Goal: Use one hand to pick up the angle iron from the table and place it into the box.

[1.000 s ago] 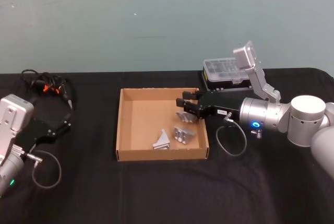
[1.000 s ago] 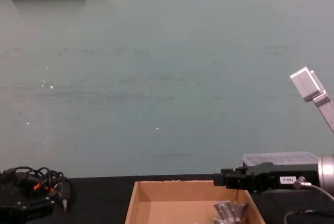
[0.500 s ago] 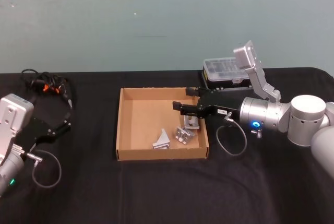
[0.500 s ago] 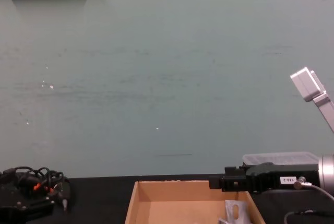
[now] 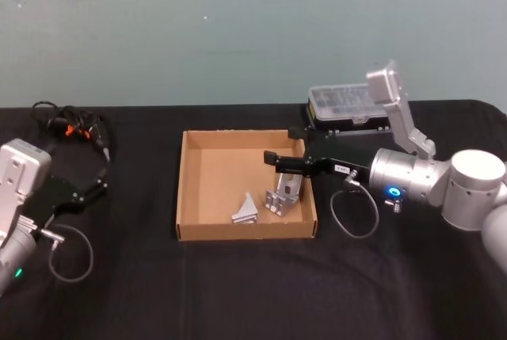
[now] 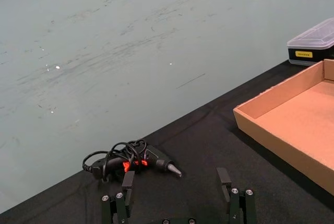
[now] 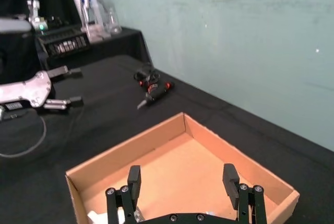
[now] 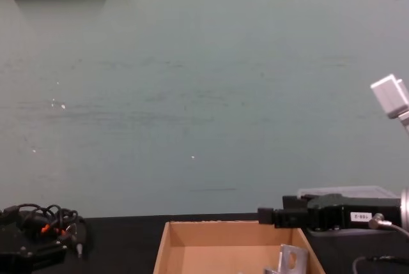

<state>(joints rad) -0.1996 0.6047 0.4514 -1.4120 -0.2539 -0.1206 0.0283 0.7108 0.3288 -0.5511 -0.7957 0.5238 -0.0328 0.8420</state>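
Withdrawn slightly toward the right since a second ago: right gripper (image 5: 276, 162), fingers now spread wide and holding nothing, where it earlier clasped an angle iron (image 5: 283, 194) over the box (image 5: 184, 189). Released bracket now resting inside the box at the right wall, standing partly upright on another bracket, one slotted leg raised. Second angle iron (image 5: 246, 212) lying flat on the box floor, near the front wall and just left of the first.

Nearest the robot: left gripper (image 5: 93, 188) parked over the black table (image 5: 238, 292) at the left, well apart from the box. Fingers (image 6: 128, 179) spread wide in the left wrist view, nothing between them.

Front edge of the table bare across the whole width; broad open strip between the left gripper and the left wall of the box.

Mid-table: box floor open along the left half and the rear. Right gripper held above the right wall, fingertips reaching just over the rim; both fingers (image 7: 134, 175) apart in the right wrist view, box floor visible between.

Farther back: organiser case (image 5: 346, 107) with clear lid, just behind the right rear corner of the box. Tool with coiled cable (image 5: 70, 127) at the far left rear. Teal wall behind the rear table edge.
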